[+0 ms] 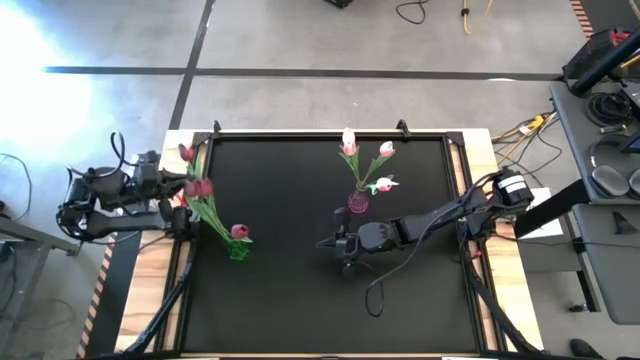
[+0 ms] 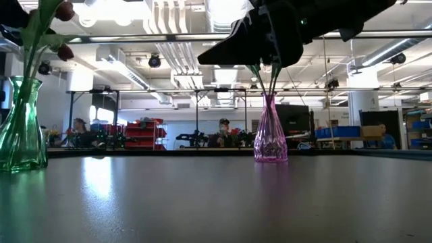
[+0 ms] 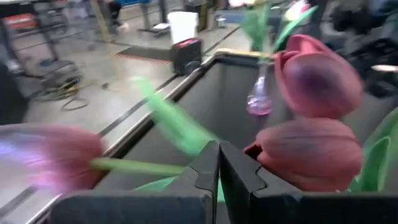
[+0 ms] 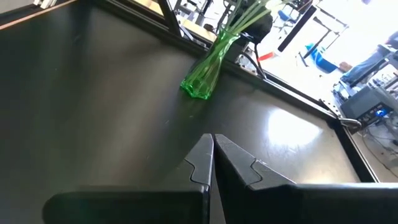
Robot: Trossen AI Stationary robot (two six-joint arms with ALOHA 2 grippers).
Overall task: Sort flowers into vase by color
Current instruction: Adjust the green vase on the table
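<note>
— Where had the flowers ended up when you looked?

— Sorted, as far as I could see. The dark red tulips (image 1: 198, 187) stood in the green vase (image 1: 239, 249) near the left side of the black table (image 1: 290, 290), their heads leaning out over its left edge. The pale pink-white tulips (image 1: 365, 158) stood in the pink vase (image 1: 357, 201), nearer the middle and toward the far side.

— And the arms?

— The left end effector (image 1: 187, 208) sat at the table's left edge, right up against the red heads, its fingers pressed together with nothing between them. The right end effector (image 1: 327, 243) hung above the table just on the near side of the pink vase, pointing toward the green one, fingers also closed and empty.

— Anyone about?

— A few people sat at benches well behind the table.
</note>
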